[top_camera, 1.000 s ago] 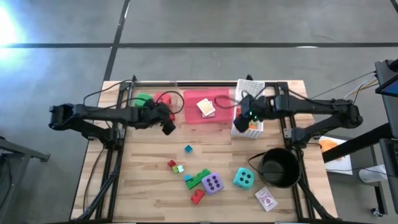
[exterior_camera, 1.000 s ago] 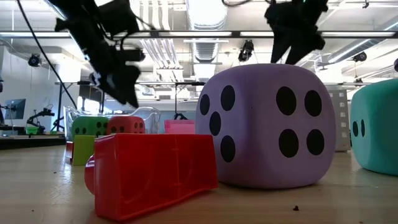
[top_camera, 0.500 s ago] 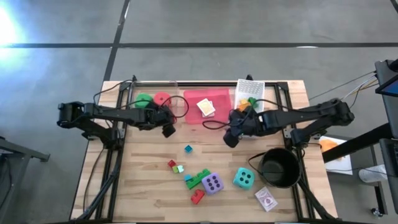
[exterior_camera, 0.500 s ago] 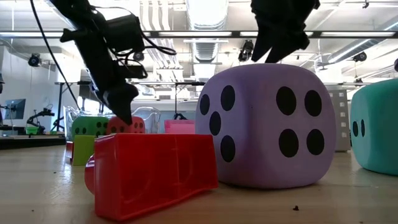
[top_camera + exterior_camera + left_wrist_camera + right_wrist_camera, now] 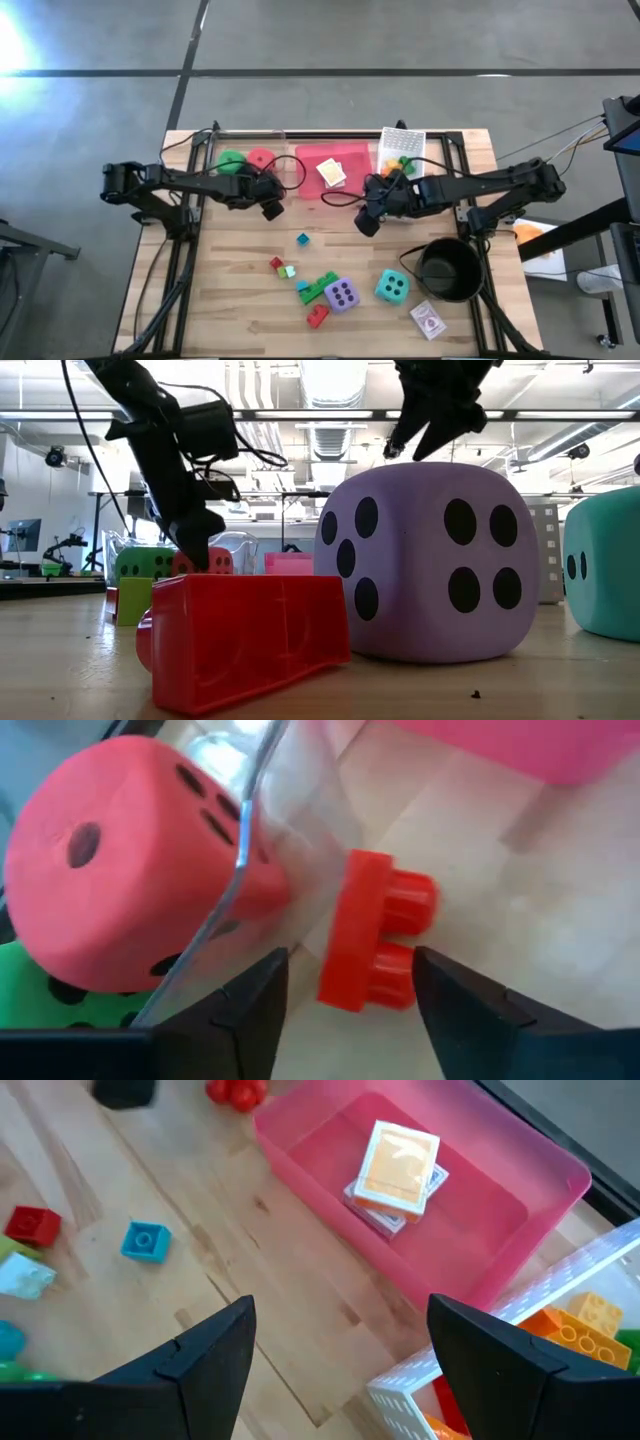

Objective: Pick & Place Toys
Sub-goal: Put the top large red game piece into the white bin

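At left of centre in the overhead frame, the left end effector (image 5: 270, 208), fingers apart, straddles a small red brick (image 5: 372, 946) beside the red die (image 5: 261, 159), while right of centre the right end effector (image 5: 366, 220) hovers parted near the pink tray (image 5: 358, 183) holding card packs (image 5: 332, 173).

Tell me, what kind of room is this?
Probably a robotics lab or workshop: a wooden table on a bare concrete floor, ceiling strip lights and exposed ducting, and more equipment on benches in the background.
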### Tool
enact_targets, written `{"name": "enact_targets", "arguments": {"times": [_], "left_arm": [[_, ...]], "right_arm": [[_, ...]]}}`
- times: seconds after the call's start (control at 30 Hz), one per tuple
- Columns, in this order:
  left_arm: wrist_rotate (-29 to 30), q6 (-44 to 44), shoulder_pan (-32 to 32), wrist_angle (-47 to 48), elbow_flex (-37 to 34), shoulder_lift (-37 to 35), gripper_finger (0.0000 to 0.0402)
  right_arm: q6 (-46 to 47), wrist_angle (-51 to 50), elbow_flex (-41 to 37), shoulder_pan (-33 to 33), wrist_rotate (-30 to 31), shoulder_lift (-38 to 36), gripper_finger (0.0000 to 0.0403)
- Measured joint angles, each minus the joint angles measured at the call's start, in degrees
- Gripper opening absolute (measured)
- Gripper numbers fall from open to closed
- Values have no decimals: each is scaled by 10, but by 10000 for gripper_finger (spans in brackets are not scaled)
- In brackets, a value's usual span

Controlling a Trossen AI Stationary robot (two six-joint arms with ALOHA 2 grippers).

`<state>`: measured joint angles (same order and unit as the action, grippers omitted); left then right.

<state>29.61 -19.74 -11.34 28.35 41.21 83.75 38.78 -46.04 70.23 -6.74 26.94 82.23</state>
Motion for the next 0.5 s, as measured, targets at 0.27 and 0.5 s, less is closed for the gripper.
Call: {"name": "enact_targets", "arguments": {"times": [0.27, 0.5], "left_arm": [[42, -13, -28, -16, -1, 12, 143], [29, -8, -34, -16, -3, 14, 97]], "right_arm": [[-6, 1, 32, 0, 0, 0, 289], [-26, 2, 49, 0, 1, 0, 289]]}}
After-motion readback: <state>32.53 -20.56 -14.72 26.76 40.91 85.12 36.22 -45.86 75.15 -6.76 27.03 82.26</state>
